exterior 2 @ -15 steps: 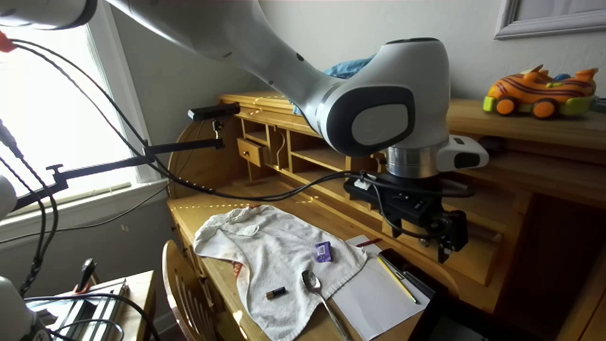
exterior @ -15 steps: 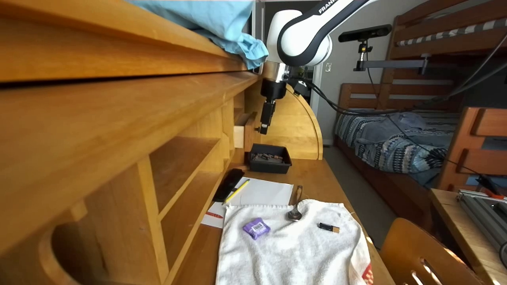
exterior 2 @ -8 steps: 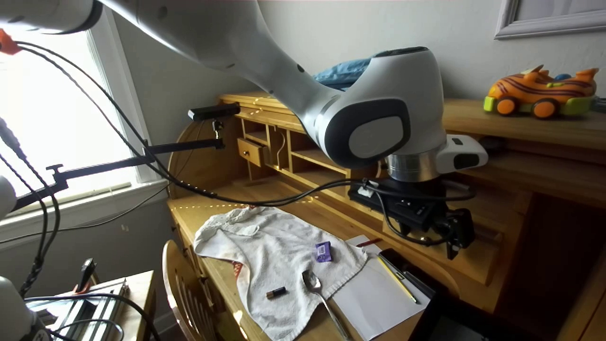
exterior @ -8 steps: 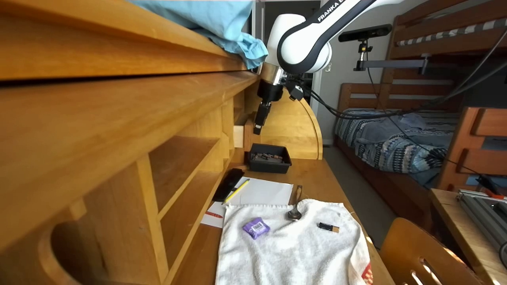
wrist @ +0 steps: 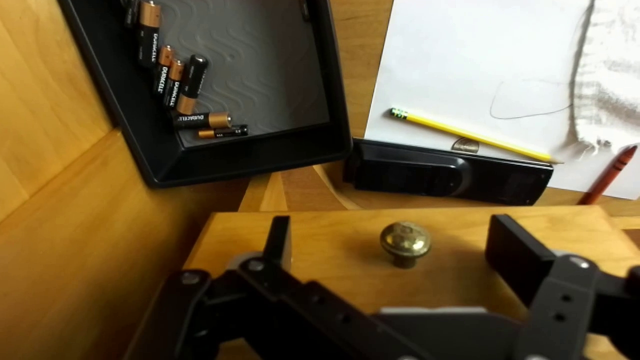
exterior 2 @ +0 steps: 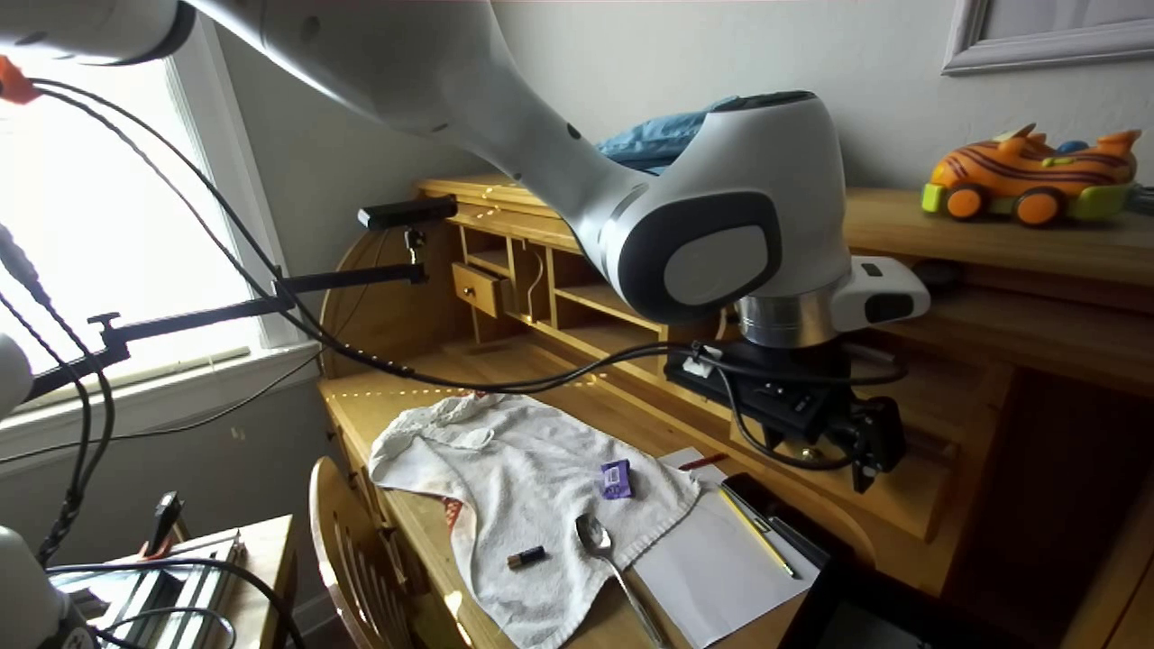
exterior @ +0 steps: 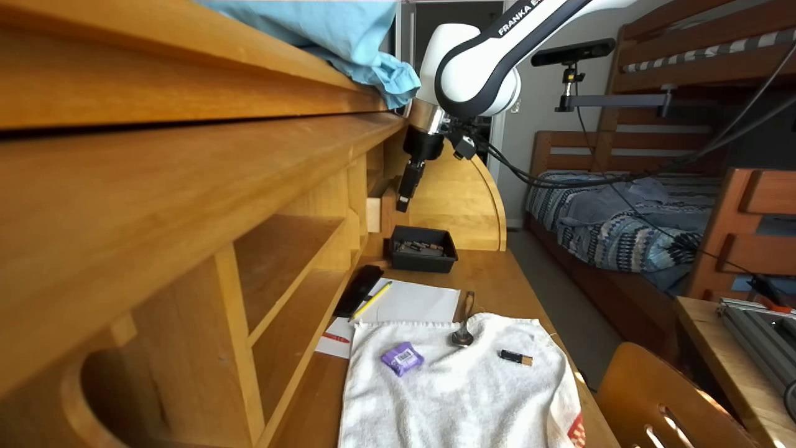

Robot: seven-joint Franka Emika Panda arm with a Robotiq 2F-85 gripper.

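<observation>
Above the back corner of the desk (exterior: 488,277), a wooden drawer (wrist: 350,270); the gripper (wrist: 392,232) holds nothing, jaws spread wide; framed between them, mid-front, the brass knob (wrist: 406,240); pushing the drawer shut seems in hand, the next move calling for further pushing.

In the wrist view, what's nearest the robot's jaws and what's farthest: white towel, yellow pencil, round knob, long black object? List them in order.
1. Round knob: on the drawer, seen between the open jaws.
2. Long black object: just past the drawer.
3. Yellow pencil: on the paper, beyond that.
4. White towel: upper right.
</observation>
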